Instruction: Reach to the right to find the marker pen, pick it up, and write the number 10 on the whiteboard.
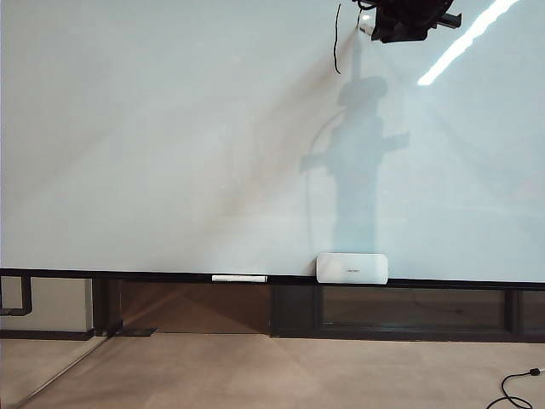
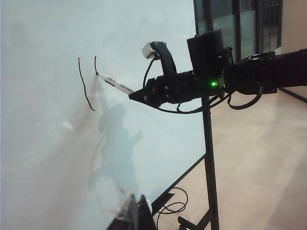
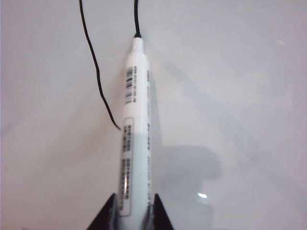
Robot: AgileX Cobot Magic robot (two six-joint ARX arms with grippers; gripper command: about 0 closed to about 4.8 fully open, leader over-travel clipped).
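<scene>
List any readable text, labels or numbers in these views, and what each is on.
No print is readable.
Marker pen, held in the right claw: barcode and label print, too blurred to read.
White box on the rail: faint mark, too small to read.
Whiteboard: handwritten "1", plus a short second stroke just started.

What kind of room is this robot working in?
Probably an office or meeting room: a large whiteboard on a stand, an eraser box on its rail, tall glass panels behind. The right gripper holds the marker pen against it.

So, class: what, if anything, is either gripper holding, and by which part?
The right gripper holds the marker pen by its rear end; the left gripper shows nothing held.
</scene>
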